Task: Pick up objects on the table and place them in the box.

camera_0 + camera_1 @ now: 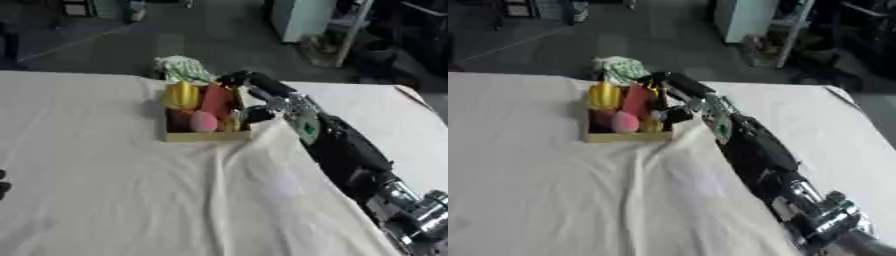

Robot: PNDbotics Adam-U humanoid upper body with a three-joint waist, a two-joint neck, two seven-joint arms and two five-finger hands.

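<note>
Left eye view. The box [203, 135] sits at the far middle of the table [105, 175], which is covered with a pale cloth. It already holds several items: a yellow object [181, 95] standing at its left, a red object [215, 100] upright beside that, a pink rounded object [203, 121] low at the front, and a small yellow piece near the front right corner. A green-and-white patterned object [184, 67] lies just behind the box at the table's far edge; it rests outside the box. No other loose object shows on the cloth, so the task is judged to be near its end. The right arm reaches in from the lower right corner, stretched diagonally to the box. The right hand [249, 95] is at the box's right rim, beside the red object. Its fingers are dark against the contents; they are spread wide, but whether they hold anything cannot be told. A dark shape at the left edge may be part of the left hand [3, 182]; its state is not readable.

Right eye view. The same arrangement is confirmed. The right hand is over the right side of the box, wrist clear of the box to its right, forearm lying low over the cloth. The left hand does not appear here.
</note>
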